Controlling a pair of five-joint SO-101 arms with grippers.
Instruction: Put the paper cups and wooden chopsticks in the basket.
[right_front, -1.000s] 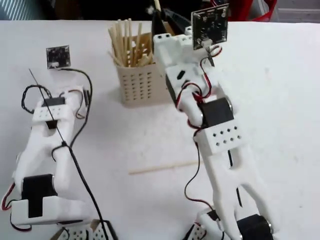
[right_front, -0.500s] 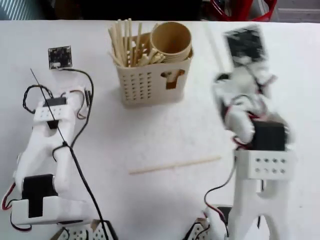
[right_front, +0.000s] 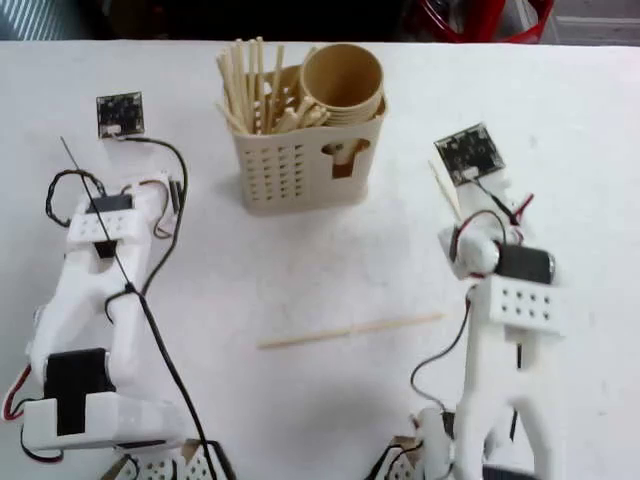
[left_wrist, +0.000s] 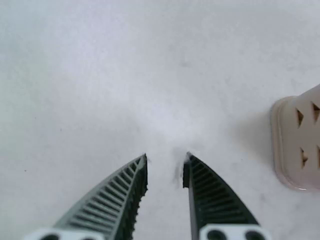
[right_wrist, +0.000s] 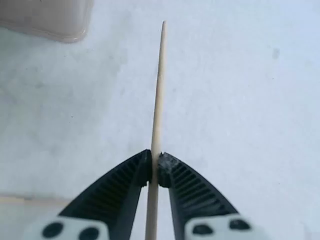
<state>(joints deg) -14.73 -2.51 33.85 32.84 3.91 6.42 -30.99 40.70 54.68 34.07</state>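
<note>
Two white plastic arms stand at a white table (right_front: 580, 120). The left arm (right_front: 90, 300) is folded low near the table's left side, with a black cable looped over it. The left gripper (left_wrist: 165, 159) points down at bare tabletop, its dark ribbed fingers (left_wrist: 125, 195) a narrow gap apart and holding nothing.

Between the arms, toward the far side, stands the basket (right_front: 305, 170), a cream plastic box with rounded corners and perforated walls. A bundle of wooden chopsticks (right_front: 250, 85) leans upright in its left half. Stacked tan paper cups (right_front: 342, 80) sit mouth up in its right half. Nearer, a loose chopstick (right_front: 350, 330), thin and pale, lies flat on the table, well apart from the basket.

The right arm (right_front: 505, 310) is raised to the right of the basket. The right gripper (right_wrist: 155, 162) is clamped on a tapered chopstick (right_wrist: 159, 90), whose pointed end juts out ahead of the fingertips above the table.
</note>
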